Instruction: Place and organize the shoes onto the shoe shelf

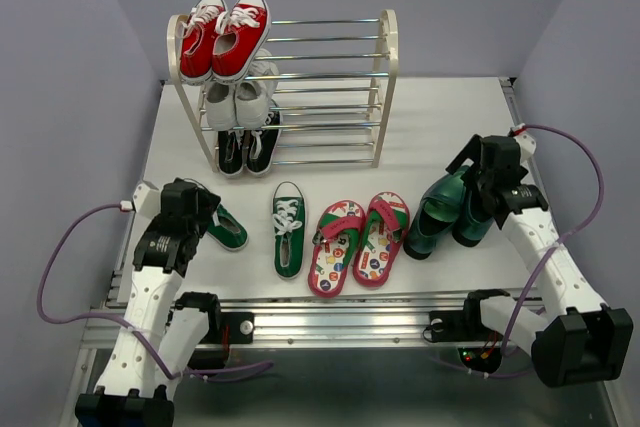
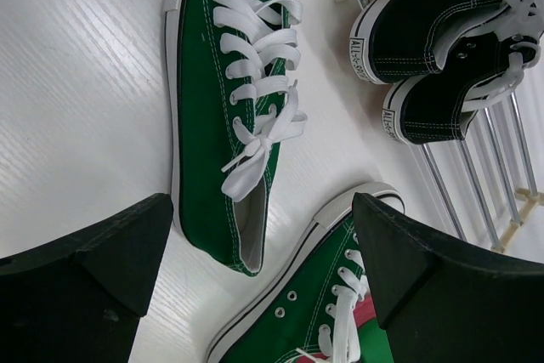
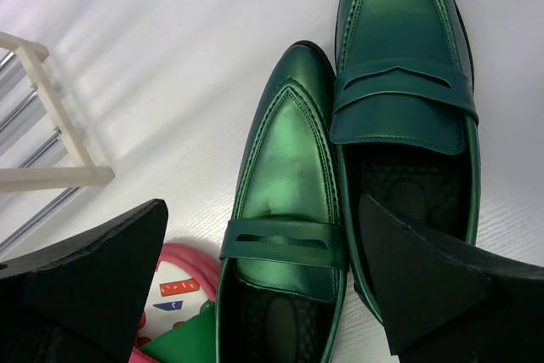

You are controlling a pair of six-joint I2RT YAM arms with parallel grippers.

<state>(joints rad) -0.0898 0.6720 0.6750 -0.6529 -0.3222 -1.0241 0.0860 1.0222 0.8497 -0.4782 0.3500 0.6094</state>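
The shoe shelf [image 1: 385, 77] stands at the back. Two green canvas sneakers lie on the table: one [image 1: 232, 231] partly under my left gripper [image 1: 197, 209], the other [image 1: 288, 232] to its right. The red-strapped flip-flops [image 1: 357, 243] lie side by side in the middle. The glossy dark-green loafers [image 1: 437, 215] stand at the right, under my right gripper [image 1: 478, 185]. In the left wrist view the left gripper [image 2: 263, 269] is open above both sneakers [image 2: 229, 116] [image 2: 310, 299]. In the right wrist view the right gripper [image 3: 263, 278] is open over the left loafer [image 3: 293, 167]; its right finger overlaps the other loafer [image 3: 399, 65].
Red sneakers [image 1: 226, 37] sit on the shelf's top tier at the left, white sneakers [image 1: 238, 99] below them, and black sneakers [image 1: 247, 147] on a lower tier, also in the left wrist view [image 2: 442, 31]. The shelf's right half holds nothing. A flip-flop edge [image 3: 178, 291] shows beside the loafer.
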